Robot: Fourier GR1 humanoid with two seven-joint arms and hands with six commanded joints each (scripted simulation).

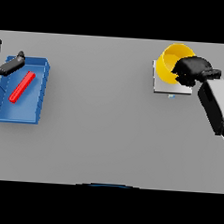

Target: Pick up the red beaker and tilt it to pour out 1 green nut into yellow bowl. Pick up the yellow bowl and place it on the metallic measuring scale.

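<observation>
Surface: grey surface (98, 132), plain and unmarked, running the full width of the head view.
Left hand: left hand (9, 64) at the far left edge over the corner of a blue tray (39, 95); its fingers look straight and hold nothing.
Tray contents: a red bar-shaped object (22, 87) lies slanted inside the tray; if this is the red beaker, it is lying down and untouched.
Green nut: none can be made out anywhere.
Right side: yellow bowl (171, 59) is tilted, sitting on or just above the metallic measuring scale (169, 88).
Right hand: right hand (191, 69) is curled round the bowl's right rim, gripping it.
Progress: judged from this, the bowl is at the scale and nearly placed; letting go remains. Whether the pour was done cannot be told.
Writing: no brand, label or readable text; a small bluish mark at the scale's front edge is illegible.
</observation>
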